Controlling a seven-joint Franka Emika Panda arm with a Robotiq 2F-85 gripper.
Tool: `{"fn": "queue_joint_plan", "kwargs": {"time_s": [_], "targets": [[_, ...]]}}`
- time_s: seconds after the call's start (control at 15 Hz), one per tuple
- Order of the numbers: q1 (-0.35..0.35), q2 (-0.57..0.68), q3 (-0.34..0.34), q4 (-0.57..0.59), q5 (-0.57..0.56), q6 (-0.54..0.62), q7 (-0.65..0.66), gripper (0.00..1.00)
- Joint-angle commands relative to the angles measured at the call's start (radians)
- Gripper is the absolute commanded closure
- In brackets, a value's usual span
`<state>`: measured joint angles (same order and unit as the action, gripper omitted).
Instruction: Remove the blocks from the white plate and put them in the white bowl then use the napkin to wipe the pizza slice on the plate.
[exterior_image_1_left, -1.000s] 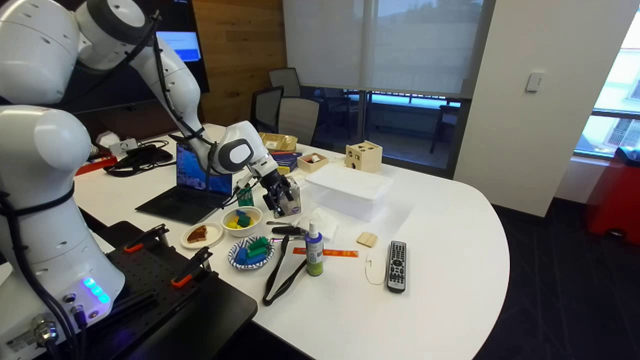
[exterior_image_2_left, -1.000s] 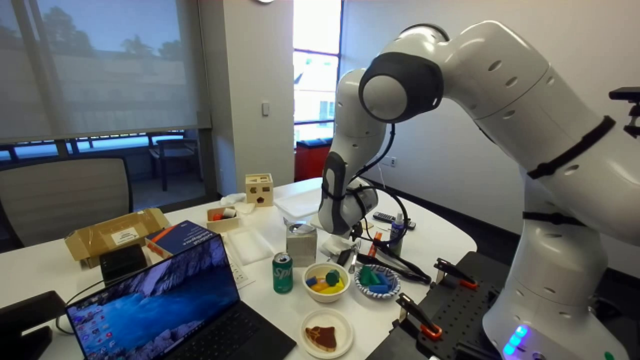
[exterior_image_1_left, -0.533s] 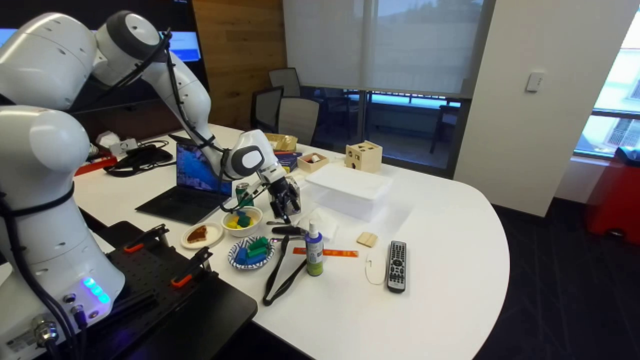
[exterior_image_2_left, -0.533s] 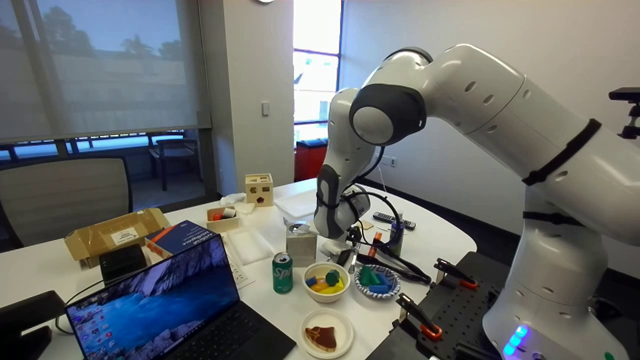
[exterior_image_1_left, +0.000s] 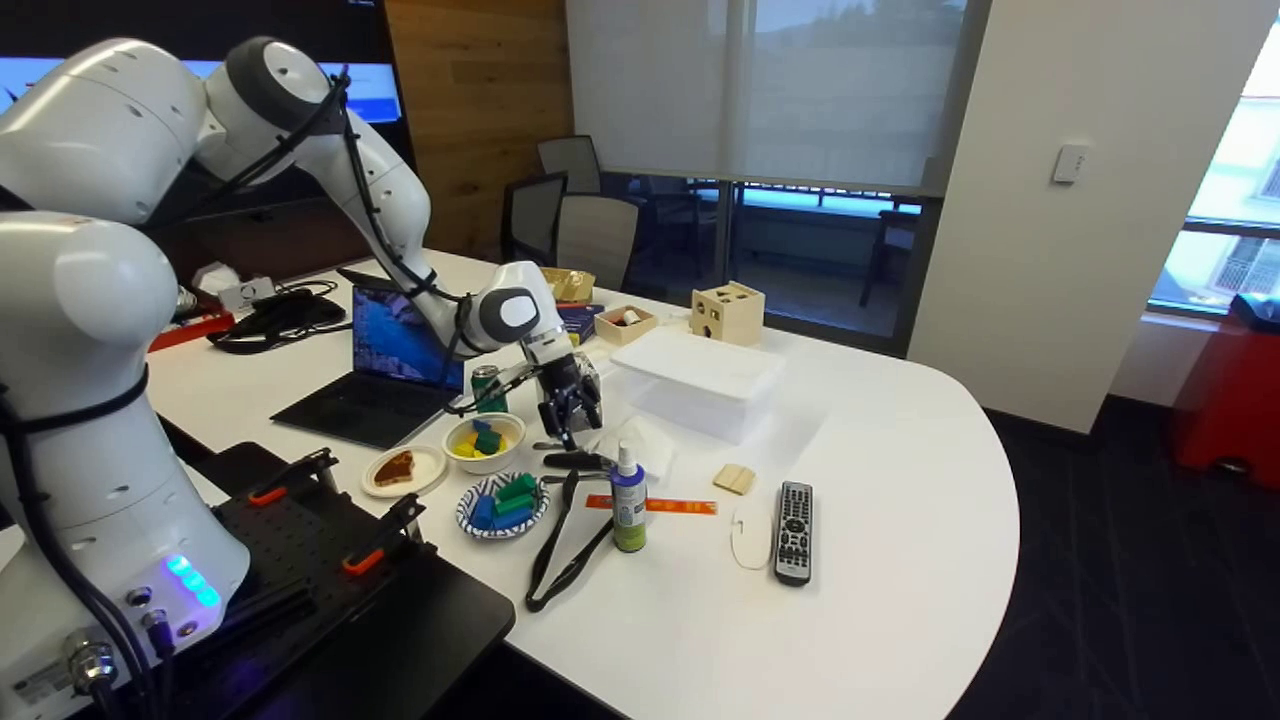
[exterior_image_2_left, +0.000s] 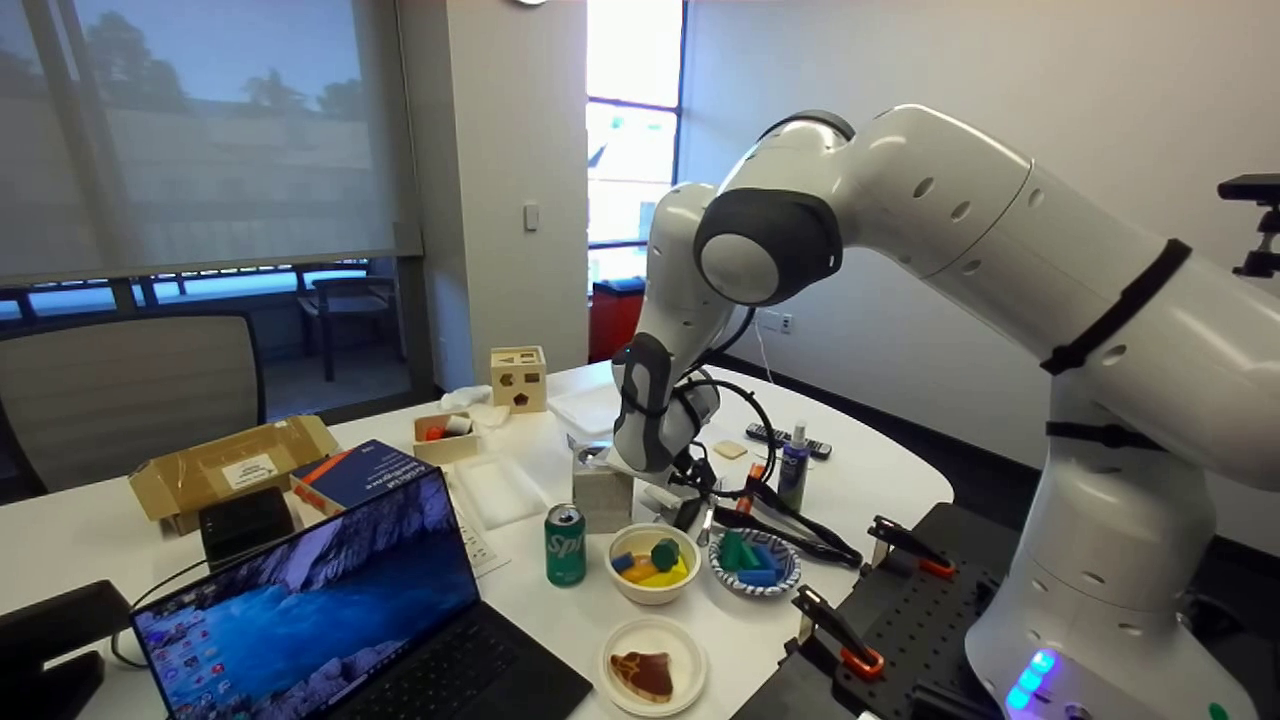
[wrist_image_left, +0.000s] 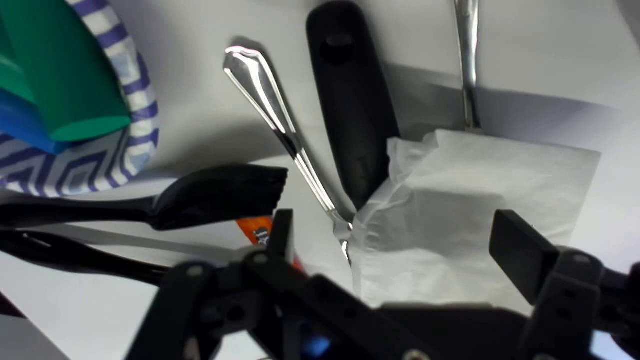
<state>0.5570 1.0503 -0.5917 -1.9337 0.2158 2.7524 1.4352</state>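
Note:
My gripper is open and empty, above the crumpled white napkin, which shows between its fingers in the wrist view. The gripper also shows low over the table in an exterior view, with the napkin beside it. The white bowl holds yellow, orange, blue and green blocks. A blue-and-white patterned dish holds green blocks and blue blocks. The brown slice lies on the white plate.
A black handle and silver cutlery run partly under the napkin. Black tongs, a spray bottle and an orange strip lie nearby. A grey box, Sprite can and plastic bin stand around.
The arm has come down and reached a little further out, with the gripper lower over the napkin. The blocks, bowl, plate and other objects have not moved.

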Motion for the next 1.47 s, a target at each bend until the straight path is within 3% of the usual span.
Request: {"fn": "queue_joint_plan", "kwargs": {"time_s": [0.0, 0.33, 0.4, 0.47, 1.07, 1.4], "targets": [[-0.027, 0.029, 0.014, 0.078, -0.073, -0.091, 0.129, 0.0], [-0.061, 0.047, 0.043, 0.149, -0.167, -0.19, 0.257, 0.0], [-0.07, 0.046, 0.051, 0.161, -0.186, -0.207, 0.272, 0.25], [-0.079, 0.045, 0.058, 0.172, -0.204, -0.22, 0.285, 0.26], [-0.145, 0.015, 0.13, 0.148, -0.251, -0.179, 0.344, 0.95], [-0.175, -0.001, 0.159, 0.128, -0.248, -0.15, 0.343, 1.0]]}}
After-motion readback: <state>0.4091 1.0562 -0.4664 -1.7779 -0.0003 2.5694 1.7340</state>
